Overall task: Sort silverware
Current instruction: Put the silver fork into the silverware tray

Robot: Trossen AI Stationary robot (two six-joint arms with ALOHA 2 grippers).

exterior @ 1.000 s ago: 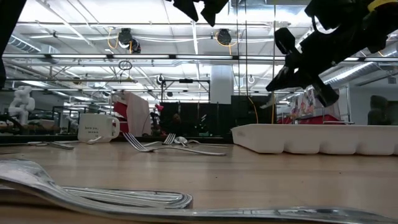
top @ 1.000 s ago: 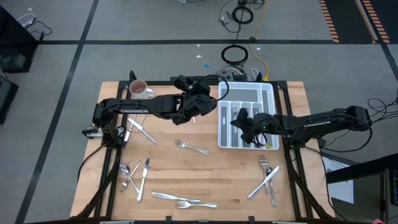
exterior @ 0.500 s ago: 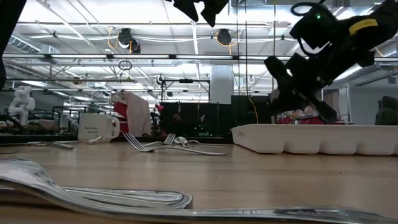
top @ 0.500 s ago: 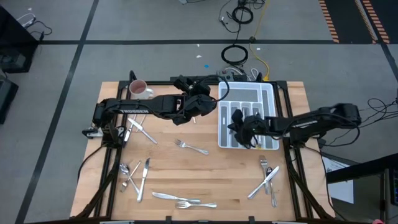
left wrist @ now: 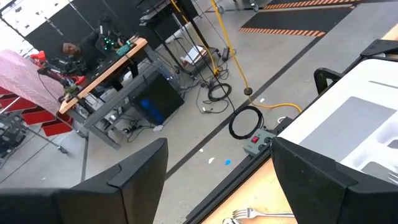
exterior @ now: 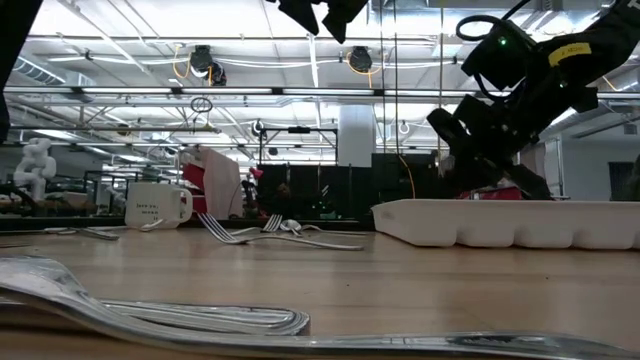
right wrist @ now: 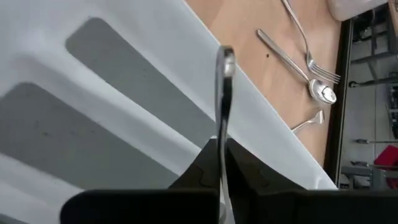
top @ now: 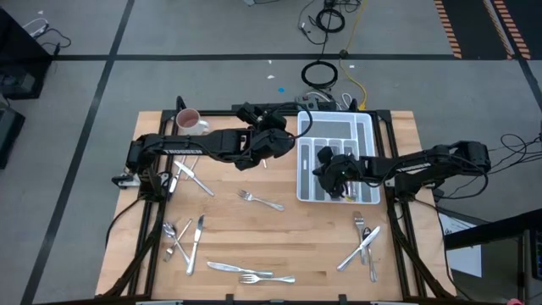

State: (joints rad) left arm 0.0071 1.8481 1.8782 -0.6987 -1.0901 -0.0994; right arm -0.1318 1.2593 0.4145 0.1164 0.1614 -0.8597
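One white compartmented tray [top: 362,135]; one mug [top: 187,120]; one held utensil [right wrist: 224,93]; about a dozen loose utensils [top: 259,201] on table [top: 279,241].

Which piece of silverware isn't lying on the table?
The one pinched in the right gripper, a slim silver handle held over the white tray; most of the others lie flat on the wood.

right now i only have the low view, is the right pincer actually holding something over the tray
Observer: Yes. The right wrist view shows the right pincer shut on a piece of silverware, its slim handle sticking out over the white tray.
Operator: fork, spoon or knife
Observer: Cannot tell; only the handle end shows.
Operator: where's the left one
Observer: The high view puts the left pincer just beside the tray's left edge, open and empty.
Operator: much left on the table
Observer: Yes, pieces lie loose on the table, like a fork mid-table.
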